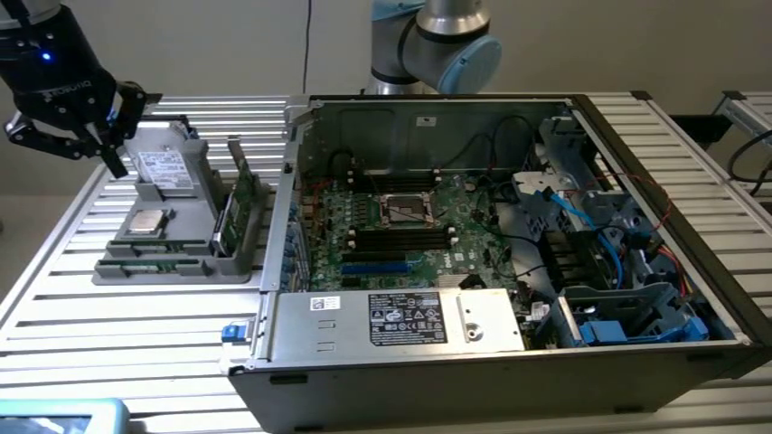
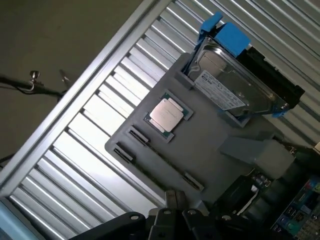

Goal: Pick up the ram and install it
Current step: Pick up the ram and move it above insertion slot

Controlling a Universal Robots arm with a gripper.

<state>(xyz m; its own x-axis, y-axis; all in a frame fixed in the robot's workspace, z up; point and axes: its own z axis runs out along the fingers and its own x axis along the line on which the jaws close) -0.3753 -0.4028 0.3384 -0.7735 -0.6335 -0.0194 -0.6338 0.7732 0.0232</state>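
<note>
Pincer (image 1: pixel 103 154), pressed shut and empty, is held upper left; the ram (image 1: pixel 240 185) is stood edgewise lower right of it, lengthwise across the frame.

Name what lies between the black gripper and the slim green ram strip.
Exterior view: a silver CPU in the grey plastic tray, between gripper and ram.

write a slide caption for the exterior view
shut claw hovers over the gray parts tray, the ram upright in it, beside the open computer case
</note>
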